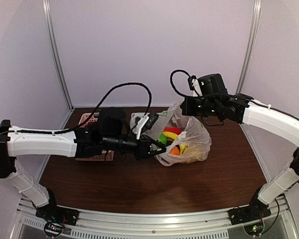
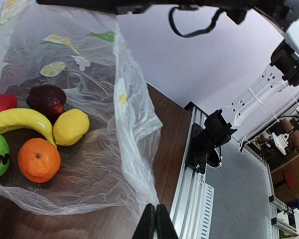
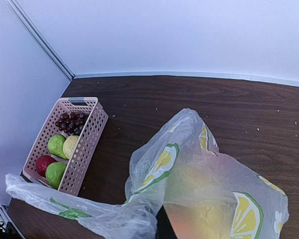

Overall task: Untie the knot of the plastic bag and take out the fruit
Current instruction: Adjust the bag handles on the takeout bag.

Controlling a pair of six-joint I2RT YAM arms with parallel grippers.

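The plastic bag (image 1: 197,139) lies mid-table with its mouth pulled open; no knot shows. Through the open mouth in the left wrist view I see an orange (image 2: 39,160), a long yellow fruit (image 2: 20,119), a lemon (image 2: 71,127), a dark red round fruit (image 2: 46,98) and a green ball with dark patches (image 2: 0,155). My left gripper (image 1: 157,145) is shut on the bag's near-left edge (image 2: 139,169), its fingertips (image 2: 149,224) pinched together. My right gripper (image 1: 185,107) holds the bag's top edge up. Film (image 3: 189,164) hides most of its fingers.
A pink slotted basket (image 1: 92,157) stands left of the bag, partly under my left arm. In the right wrist view the basket (image 3: 84,134) holds dark grapes (image 3: 70,122), light green fruits (image 3: 57,144) and a red fruit. The table's aluminium front rail (image 2: 189,199) is well away from my left gripper.
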